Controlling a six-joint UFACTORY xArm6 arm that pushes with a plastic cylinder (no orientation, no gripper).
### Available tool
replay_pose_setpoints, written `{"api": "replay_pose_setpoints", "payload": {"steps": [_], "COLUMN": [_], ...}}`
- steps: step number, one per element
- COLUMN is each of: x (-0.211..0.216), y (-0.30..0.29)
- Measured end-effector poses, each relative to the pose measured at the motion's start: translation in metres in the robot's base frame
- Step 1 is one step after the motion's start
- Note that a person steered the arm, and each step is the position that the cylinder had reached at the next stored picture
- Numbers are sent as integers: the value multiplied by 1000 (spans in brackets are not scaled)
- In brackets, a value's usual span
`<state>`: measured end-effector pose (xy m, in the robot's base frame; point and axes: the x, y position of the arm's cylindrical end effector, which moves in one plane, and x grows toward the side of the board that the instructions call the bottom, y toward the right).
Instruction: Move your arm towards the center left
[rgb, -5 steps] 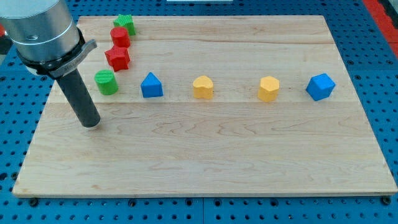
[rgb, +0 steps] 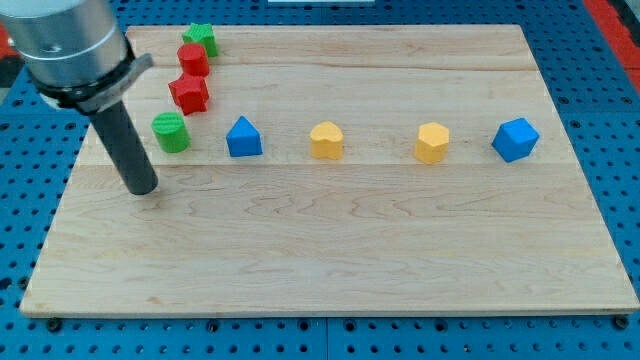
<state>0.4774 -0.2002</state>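
Camera view: my tip near the board's left edge, below-left of the green cylinder, gripping nothing.

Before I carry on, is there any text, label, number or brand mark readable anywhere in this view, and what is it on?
None. No writing, numbers or logos show on the wooden board, on any of the coloured blocks, on the rod ending in my tip, or on the blue perforated table.

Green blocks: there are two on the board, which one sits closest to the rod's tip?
The green cylinder, just up and to the view's right of my tip. The other green block, star-like, lies at the view's top beyond the two red blocks.
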Motion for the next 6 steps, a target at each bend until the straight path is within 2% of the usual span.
{"api": "replay_pose_setpoints", "payload": {"steps": [6], "x": [-4], "y": [-7]}}
